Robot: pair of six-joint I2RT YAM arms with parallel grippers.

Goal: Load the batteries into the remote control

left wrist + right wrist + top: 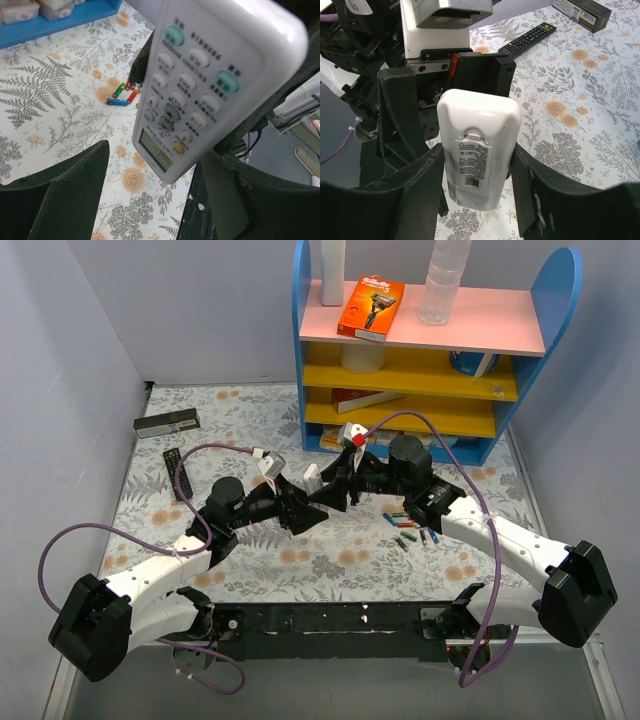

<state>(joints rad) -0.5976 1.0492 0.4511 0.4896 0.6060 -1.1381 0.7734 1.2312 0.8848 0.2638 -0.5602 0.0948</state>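
Right tool (477, 152) fills the foreground, clenched on the remote control (210, 75). We see the remote control held clear of the tabletop (330, 550), its back cover (472, 165) fitted. We find the left tool (155, 150) released, its fingers spread wider than the remote control's display end. The batteries (410, 530) lie on the tabletop near the remote control, to its right.

Robotics lab, staged homelike: grey partition walls (60, 370) around a floral-clothed desk (250, 415), left arm (150, 585) and right arm (510, 540) mounted on a black rail (330, 620), purple cables (41, 562) trailing, a bright shelf (560, 290) of household goods.
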